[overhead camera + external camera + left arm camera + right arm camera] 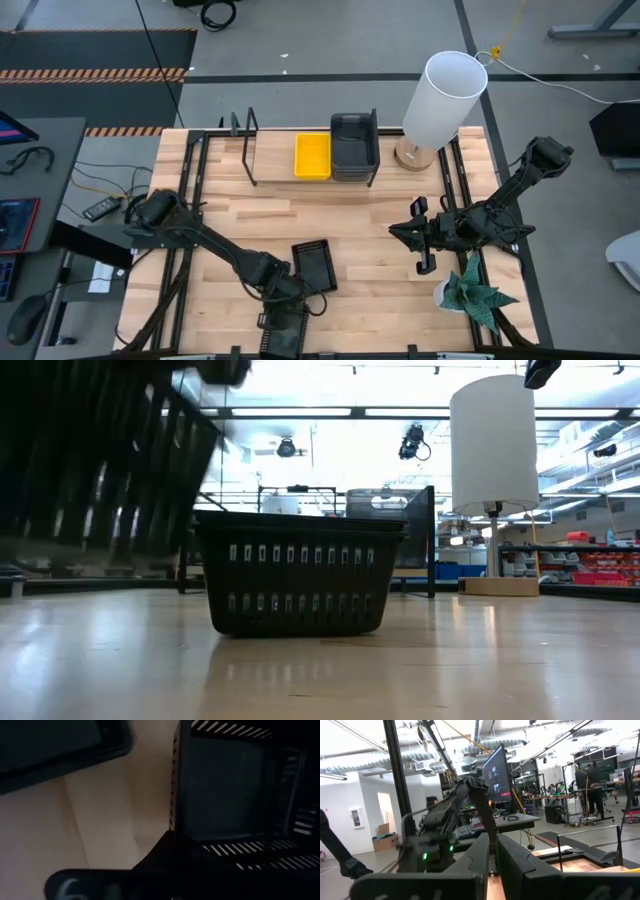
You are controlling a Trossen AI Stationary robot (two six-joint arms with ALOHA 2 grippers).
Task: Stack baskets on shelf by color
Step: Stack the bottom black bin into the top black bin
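On the shelf (250, 150) at the far side sit a yellow basket (312, 155) and, to its right, a dark grey basket (354, 145). A black perforated basket (314, 265) stands upright on the table near the middle. A second black basket (283, 335) is at the near edge and looms tilted in the low view (100, 460). My left gripper (290, 303) is shut at its far rim. My right gripper (420, 235) hangs raised at the right, its fingers almost together with nothing between them. My left gripper meets the near black basket at its rim close to a corner (176, 832), coming from above and slanting toward the near edge. My own fingers (165, 860) hide whether one is inside the wall. The basket looks tilted in the low view.
A tall white cylinder (445, 100) on a wooden foot stands at the far right beside the shelf. A green plant (478, 295) in a white pot sits at the near right. Black frame rails (190, 200) run along both table sides. Bare wood lies between the shelf and the black baskets.
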